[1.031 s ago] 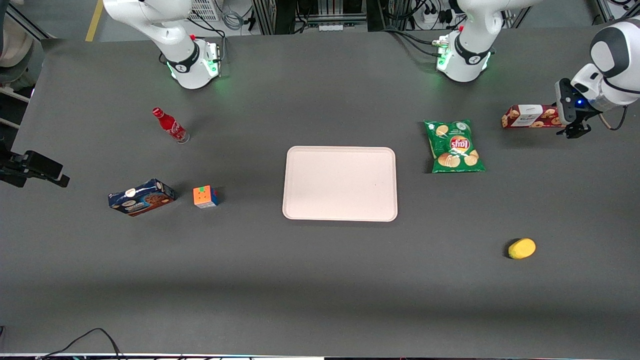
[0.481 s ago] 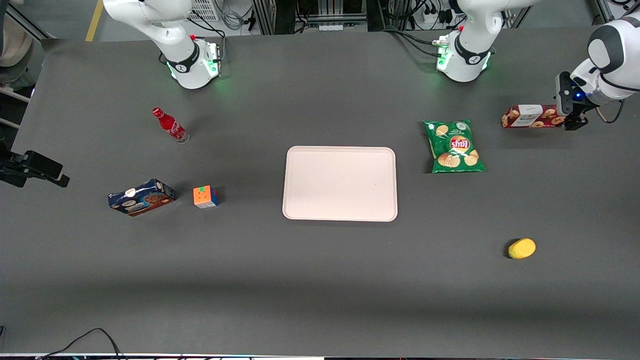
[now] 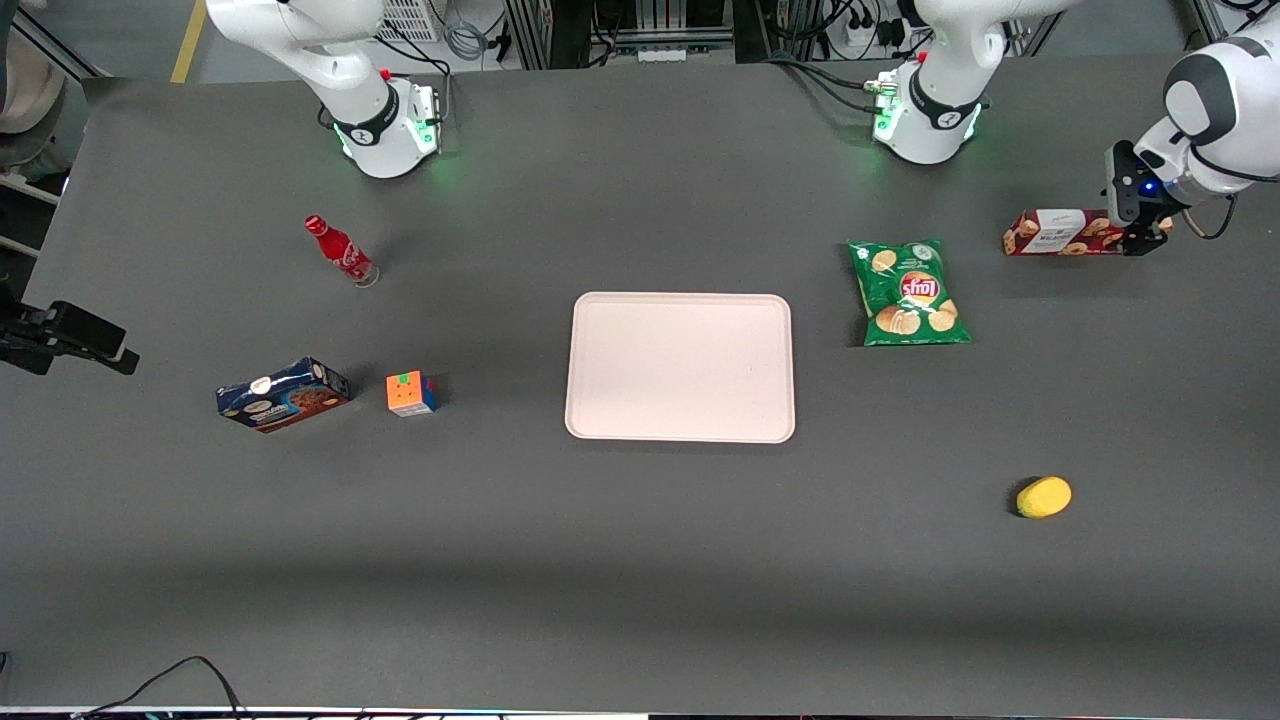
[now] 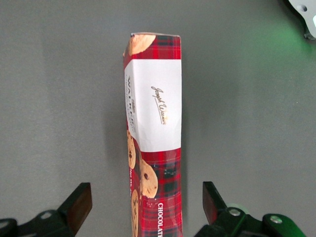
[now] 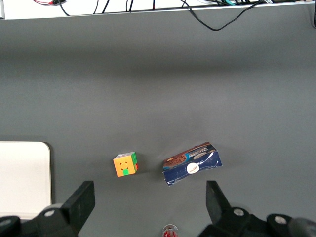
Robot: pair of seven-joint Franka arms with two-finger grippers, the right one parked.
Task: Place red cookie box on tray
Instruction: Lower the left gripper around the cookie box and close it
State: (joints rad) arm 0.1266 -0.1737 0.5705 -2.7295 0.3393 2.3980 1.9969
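Black and 2-fingered, the left arm's gripper hangs over one end of the long, slim red tartan cardboard cookie box, near the working arm's end of the tabletop. In the wrist view its jaws stand wide apart, 1 dark finger on either side of the carton and clear of its walls, so nothing is gripped. The box lies flat on the matte dark grey tabletop, its white label patch and printed chocolate-chip cookies facing up and sideways, its long edges roughly parallel to the edge where the arm bases sit.

The white, glossy, rounded left arm reaches in from that end of the table, its wrist bent downward so the gripper points at the surface.

A large, flat, pale cream-pink rectangular tray with rounded corners and a low rim sits at the middle of the tabletop, well apart from the red box. Between them lies a crinkled, shiny green chip bag. A smooth yellow rounded fruit rests nearer the front camera than the chip bag.

Toward the parked arm's end are a multicoloured puzzle cube, a shorter dark-blue cardboard cookie box beside it, and a small red bottle closer to the arm bases.
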